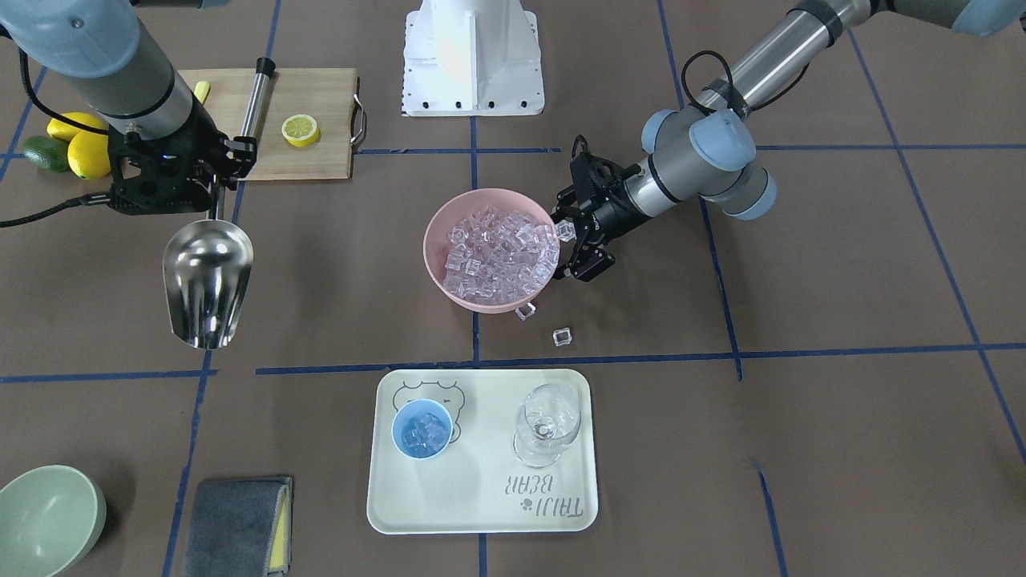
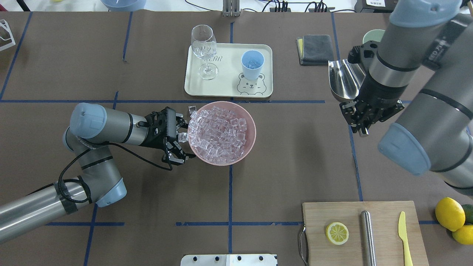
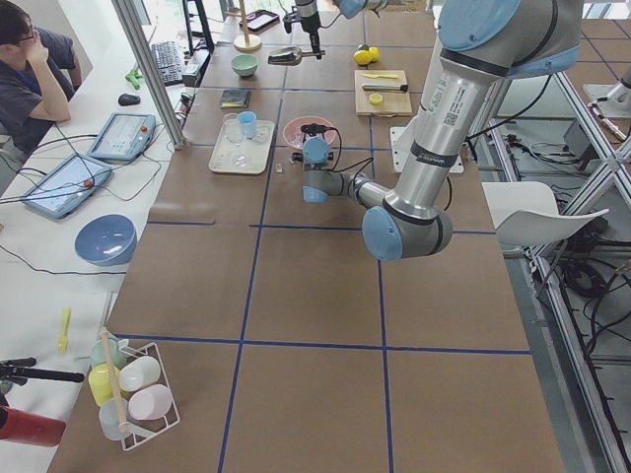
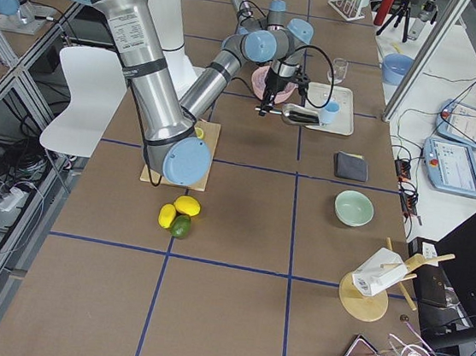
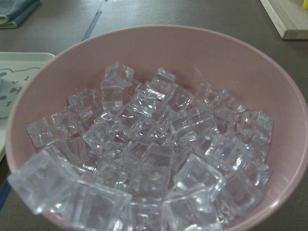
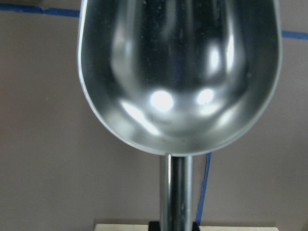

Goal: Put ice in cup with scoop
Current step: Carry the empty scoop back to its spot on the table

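Observation:
The ice (image 1: 501, 252) is heaped in a pink bowl (image 2: 253, 129) at the table's middle and fills the left wrist view (image 5: 154, 159). My left gripper (image 2: 183, 137) is open at the bowl's outer rim, with one loose cube between its spread fingers. The light-blue cup (image 1: 422, 429) stands on a cream tray and holds a few cubes. My right gripper (image 1: 215, 188) is shut on the handle of the steel scoop (image 1: 208, 280). It holds the scoop above bare table, far to the side of the bowl. The trough (image 6: 178, 72) is empty.
A wine glass (image 1: 547, 425) stands beside the cup on the tray (image 1: 481, 513). Two loose cubes (image 1: 563, 336) lie between bowl and tray. A cutting board (image 2: 354, 221) holds a lemon slice, steel cylinder and yellow knife. A green bowl (image 1: 44, 517) and grey cloth (image 1: 236, 525) sit beyond the scoop.

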You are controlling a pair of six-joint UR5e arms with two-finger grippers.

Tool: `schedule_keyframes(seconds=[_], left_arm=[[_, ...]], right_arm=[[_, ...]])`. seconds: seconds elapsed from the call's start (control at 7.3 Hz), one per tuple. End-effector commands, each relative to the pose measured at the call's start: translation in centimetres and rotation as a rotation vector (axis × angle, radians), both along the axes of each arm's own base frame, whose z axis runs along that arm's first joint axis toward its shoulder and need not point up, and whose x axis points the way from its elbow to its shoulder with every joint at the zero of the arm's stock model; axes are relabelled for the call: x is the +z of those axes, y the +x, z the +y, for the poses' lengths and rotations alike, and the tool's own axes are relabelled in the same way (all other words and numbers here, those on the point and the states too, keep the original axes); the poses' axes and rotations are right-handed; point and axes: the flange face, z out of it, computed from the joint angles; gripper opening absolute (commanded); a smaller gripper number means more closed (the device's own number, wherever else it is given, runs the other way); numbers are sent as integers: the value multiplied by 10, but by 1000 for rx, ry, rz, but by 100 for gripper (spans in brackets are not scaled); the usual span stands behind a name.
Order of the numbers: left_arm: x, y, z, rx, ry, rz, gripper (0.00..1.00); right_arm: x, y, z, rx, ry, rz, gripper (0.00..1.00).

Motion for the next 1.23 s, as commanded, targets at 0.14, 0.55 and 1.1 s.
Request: schedule_keyframes(seconds=[0.14, 0.55, 1.1], left_arm=[[0, -1, 0, -1, 2, 0, 100], [0, -1, 0, -1, 2, 0, 100], [0, -1, 0, 0, 2, 0, 100]], right_arm=[[96, 19, 51, -25, 7, 0, 0], [153, 11, 87, -19, -27, 5, 0], [215, -32, 97, 72, -41, -26, 0]])
